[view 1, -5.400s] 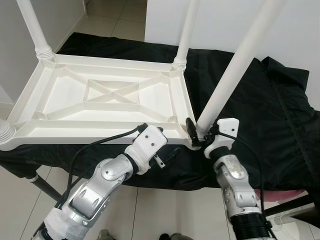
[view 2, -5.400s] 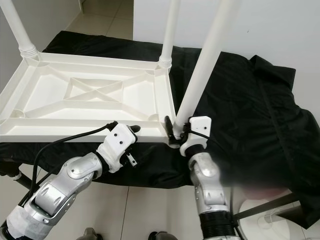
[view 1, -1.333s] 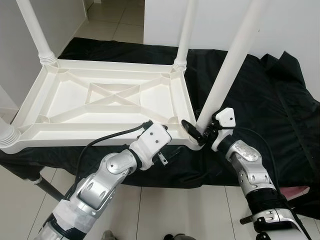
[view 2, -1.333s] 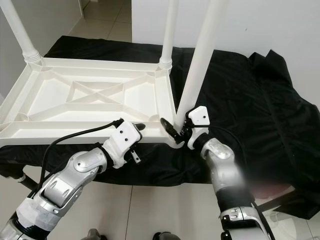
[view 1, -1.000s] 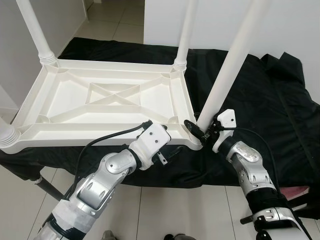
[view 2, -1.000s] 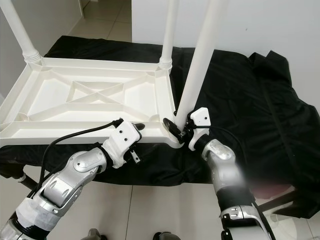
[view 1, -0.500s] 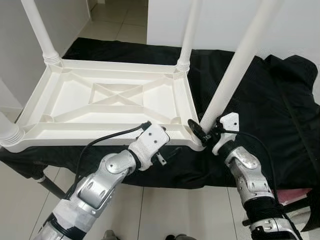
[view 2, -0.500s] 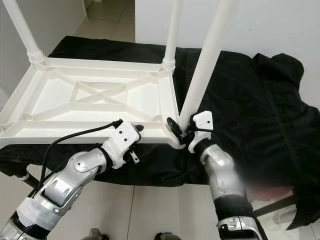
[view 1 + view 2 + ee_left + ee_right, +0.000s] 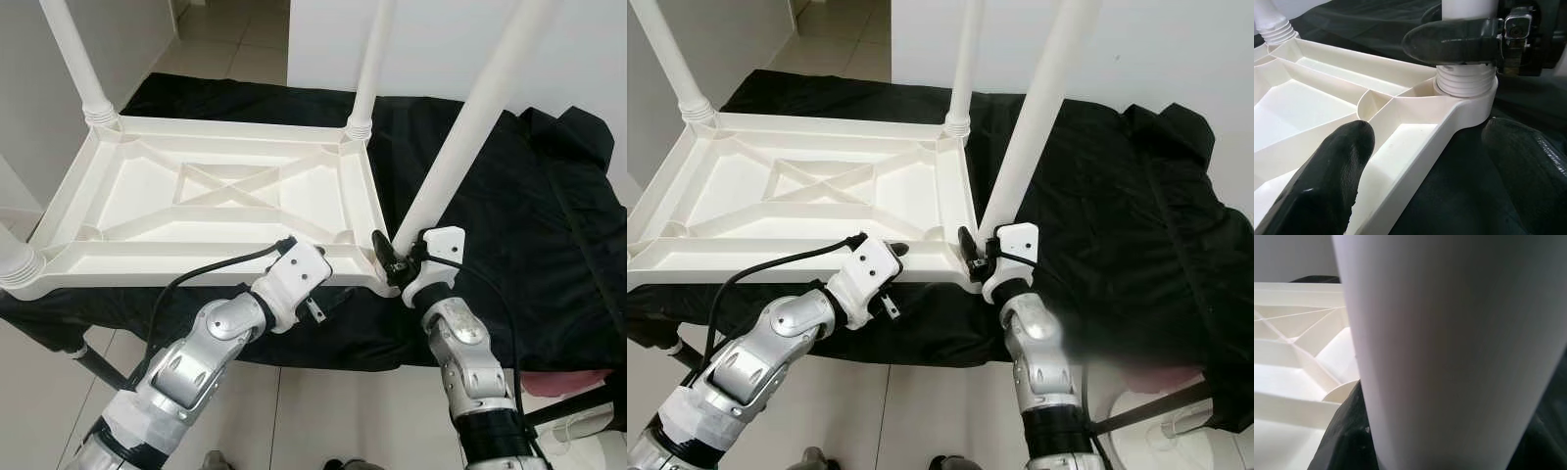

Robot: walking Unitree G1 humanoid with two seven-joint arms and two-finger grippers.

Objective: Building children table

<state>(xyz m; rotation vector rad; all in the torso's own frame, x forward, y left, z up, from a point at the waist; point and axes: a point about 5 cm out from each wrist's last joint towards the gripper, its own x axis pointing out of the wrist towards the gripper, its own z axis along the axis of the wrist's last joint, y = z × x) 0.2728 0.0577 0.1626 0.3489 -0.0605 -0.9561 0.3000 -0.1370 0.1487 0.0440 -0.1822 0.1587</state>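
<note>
A white plastic table top [image 9: 211, 196] lies upside down on a black cloth, with legs standing up at its far left [image 9: 73, 59] and far right [image 9: 370, 59] corners. A short leg stub [image 9: 15, 262] shows at the near left corner. At the near right corner a long white leg [image 9: 470, 127] rises tilted from its ribbed collar [image 9: 1465, 81]. My right gripper [image 9: 396, 260] is shut on this leg just above the collar. My left gripper [image 9: 1425, 156] is open and straddles the near rim, one finger [image 9: 1332, 181] inside and the other outside.
The black cloth [image 9: 549, 225] drapes over a low support and hangs past its right side. Tiled floor [image 9: 323, 411] lies below the near edge. A dark stand leg [image 9: 93, 364] slants at lower left. A white wall [image 9: 431, 39] stands close behind.
My right wrist has turned around the base of the leg and its forearm has swung in from the right. The left gripper stays at the rim.
</note>
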